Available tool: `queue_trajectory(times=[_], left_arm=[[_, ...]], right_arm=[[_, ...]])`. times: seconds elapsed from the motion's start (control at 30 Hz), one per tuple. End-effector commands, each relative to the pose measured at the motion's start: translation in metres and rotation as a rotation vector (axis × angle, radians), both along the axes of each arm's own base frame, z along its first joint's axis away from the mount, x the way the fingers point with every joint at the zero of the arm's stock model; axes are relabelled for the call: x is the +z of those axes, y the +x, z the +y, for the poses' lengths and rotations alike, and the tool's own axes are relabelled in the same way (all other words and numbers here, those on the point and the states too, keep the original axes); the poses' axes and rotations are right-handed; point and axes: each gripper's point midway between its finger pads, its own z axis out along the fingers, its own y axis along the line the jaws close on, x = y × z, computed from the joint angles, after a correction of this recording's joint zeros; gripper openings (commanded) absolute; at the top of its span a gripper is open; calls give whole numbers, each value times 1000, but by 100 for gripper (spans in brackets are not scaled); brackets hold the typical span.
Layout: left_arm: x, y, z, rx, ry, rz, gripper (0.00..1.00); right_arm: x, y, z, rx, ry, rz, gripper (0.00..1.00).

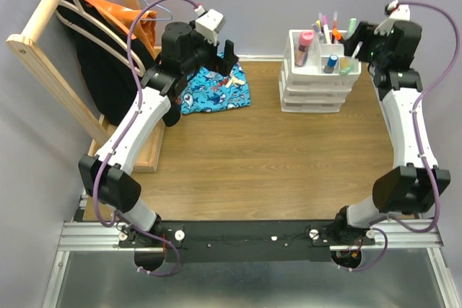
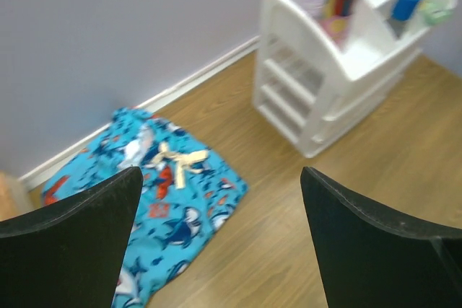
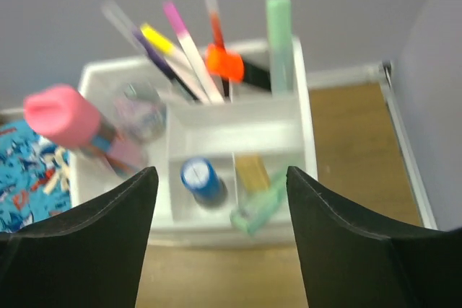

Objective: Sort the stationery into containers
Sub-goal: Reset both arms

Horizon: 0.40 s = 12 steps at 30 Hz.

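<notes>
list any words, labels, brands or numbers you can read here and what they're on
No text is readable in any view.
pink-capped tube: label too blurred to read.
blue-capped jar: cap marking blurred, unreadable.
blue cloth: shark print only, no letters seen.

Pens in organiser compartments; cloth left of organiser.

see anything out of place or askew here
A pale green item leans tilted over the front rim of the white organiser instead of standing inside. The blue cloth lies crumpled on the table.
</notes>
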Motion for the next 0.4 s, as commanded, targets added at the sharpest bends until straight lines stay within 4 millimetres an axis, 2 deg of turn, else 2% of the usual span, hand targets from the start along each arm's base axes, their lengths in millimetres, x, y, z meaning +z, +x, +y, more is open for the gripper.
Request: queue_trajectory(times=[0.0,0.07,0.1,0.13,0.2,0.27,0.37], left_arm=[[-18,9,46,224,149,-24,99],[-28,7,44,211,155,-7,99],[-31,5,41,198,149,3,99],[-36,4,40,192,151,18,99],[-45,2,33,171,154,39,99],[-46,1,29,162,155,41,99],[-45,-2,20,141,164,25,99]], right_arm=[[-79,-61,-28,-204,28,296,80],[-88,-73,-38,-270,14,325,84],[-85,-81,-39,-283,11,319,86],[-95,-86,-40,-292,10,339,87],[-96,-93,-41,-302,9,329,91],[-96,-99,-40,-294,1,323,92],[-91,-103,-42,-305,-1,308,100]])
